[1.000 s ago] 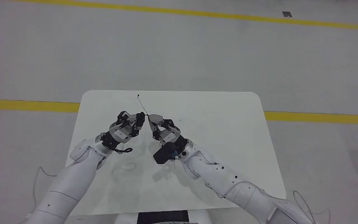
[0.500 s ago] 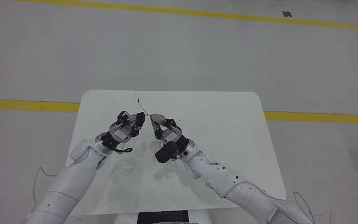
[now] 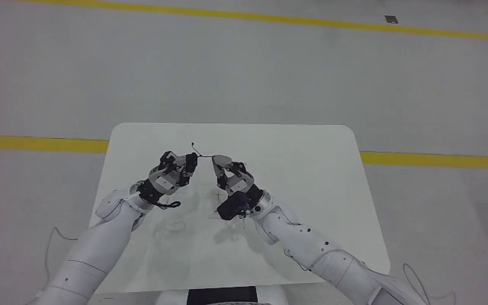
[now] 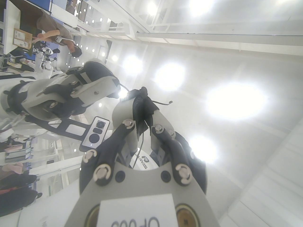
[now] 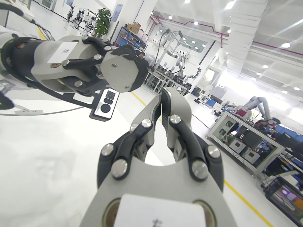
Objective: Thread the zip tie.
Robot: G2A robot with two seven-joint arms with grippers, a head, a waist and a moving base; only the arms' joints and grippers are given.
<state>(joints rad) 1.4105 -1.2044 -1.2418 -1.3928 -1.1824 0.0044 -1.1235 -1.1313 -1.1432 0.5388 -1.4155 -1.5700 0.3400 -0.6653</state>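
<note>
Jaws shut, the left gripper [image 4: 142, 95] pinches the black tie [image 4: 163, 102] at its tips. A short free end with a small knob pokes out past the pads [image 4: 143, 106]. The right gripper [image 5: 161, 94], closed tight, stands a small gap to the right of it. In the left wrist view a thin strand runs from the right's tips into the left's pinch, so the right appears to hold the tie too, though the grip is too fine to confirm. Another strand trails down from the left's pinch toward its wrist.

From above, both grippers face each other, a small gap apart, over the far part of the white table [image 3: 305, 152], left of its middle, and the tie's free end slants away from the robot, off the tabletop.

Progress, as a judgement: the tie is off the table, held in the air across the gap between the two grippers, which suggests the feeding stage. Whether the tail has entered the head is too small to tell, and no closed loop can be made out. Likely left to do is passing the tail through and drawing it snug.
</note>
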